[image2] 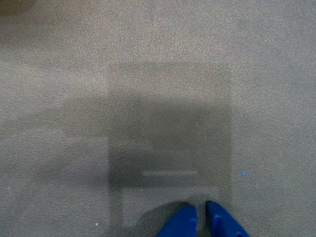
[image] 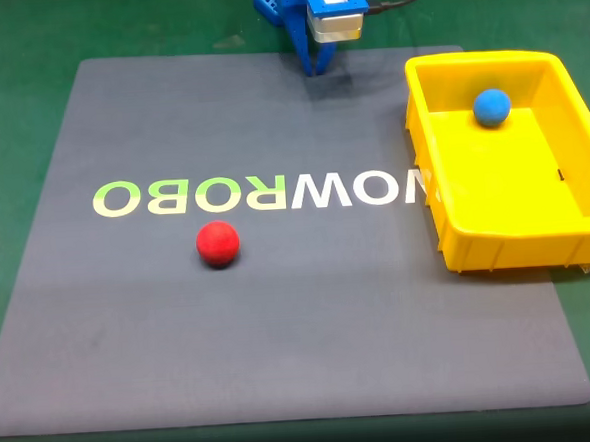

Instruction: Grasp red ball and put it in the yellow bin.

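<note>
Hanging over the far edge of the dark grey textured mat (image: 283, 352), my blue two-finger pincer (image: 312, 68) points straight down, its tips drawn close together with just a thin slit between them and nothing held; the wrist view shows the same pair of blue tips (image2: 201, 219) above bare mat and my own square shadow.

The small matte bright-red foam ball (image: 217, 244) rests on the mat well apart from me, toward the near edge and, in the fixed view, to the left of my pincer. That is the relation the coming move turns on, in my judgement: I must reach forward across the printed lettering and somewhat leftward, and part my fingers before descending. Being a sphere, the ball has no long axis, so any wrist angle should serve.

The bright yellow rectangular plastic bin (image: 497, 244) with sloping walls sits at the right edge of the mat in the fixed view, its long side running from far to near. A small blue foam ball (image: 491, 107) already lies inside it, near the far wall. The red ball is not yet in the bin.

Pale lettering (image: 258, 192) across the middle of the mat appears upside down from the fixed camera; turned round, it reads "OW" and "ROBO", the rest being hidden behind the bin.
</note>
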`<state>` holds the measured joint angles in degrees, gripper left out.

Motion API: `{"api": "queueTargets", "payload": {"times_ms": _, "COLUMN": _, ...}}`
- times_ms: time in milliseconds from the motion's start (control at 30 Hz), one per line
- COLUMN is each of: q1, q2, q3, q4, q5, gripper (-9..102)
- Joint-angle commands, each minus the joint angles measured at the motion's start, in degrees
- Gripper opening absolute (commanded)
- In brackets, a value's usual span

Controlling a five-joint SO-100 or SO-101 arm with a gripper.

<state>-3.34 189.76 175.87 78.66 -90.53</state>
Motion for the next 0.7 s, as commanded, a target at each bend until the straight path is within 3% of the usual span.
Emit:
{"api": "queueTargets", "payload": {"times_ms": 0, "q1": 0.44, "q2": 0.88, "q3": 1.85, "q4": -0.26, "q5": 0.7, "gripper": 0}}
{"api": "queueTargets", "payload": {"times_ms": 467, "q1": 0.0, "q2": 0.88, "q3": 1.85, "q4": -0.88, "q5": 1.76, "gripper": 0}}
{"api": "queueTargets", "payload": {"times_ms": 567, "q1": 2.64, "q2": 0.79, "q3": 1.32, "q4": -7.56, "q5": 2.02, "gripper": 2}}
{"api": "queueTargets", "payload": {"times_ms": 667, "q1": 8.96, "q2": 0.7, "q3": -1.93, "q4": -18.81, "q5": 3.16, "gripper": 16}}
